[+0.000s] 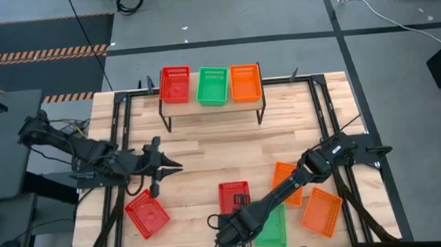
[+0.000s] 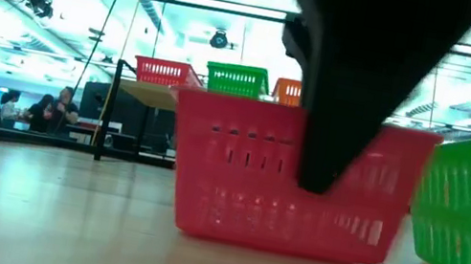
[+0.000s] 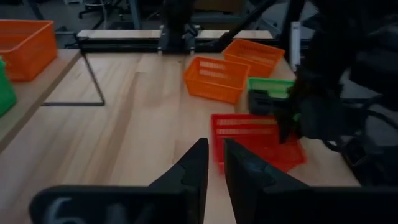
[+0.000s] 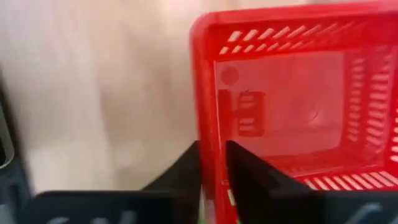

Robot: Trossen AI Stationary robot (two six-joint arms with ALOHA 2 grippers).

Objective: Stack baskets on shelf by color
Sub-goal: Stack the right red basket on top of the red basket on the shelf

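The right arm stretches low across the table's near edge, its right gripper (image 4: 214, 163) pinched onto the wall of the red plastic mesh basket (image 1: 234, 196) at centre front. A green mesh basket (image 1: 273, 228) sits just beside it, two orange mesh baskets (image 1: 322, 210) further right. The left gripper (image 1: 166, 168) hovers over bare wood, fingers nearly together, holding nothing. Another red basket (image 1: 146, 213) lies near it. The wooden-topped shelf (image 1: 211, 105) carries red, green and orange baskets.
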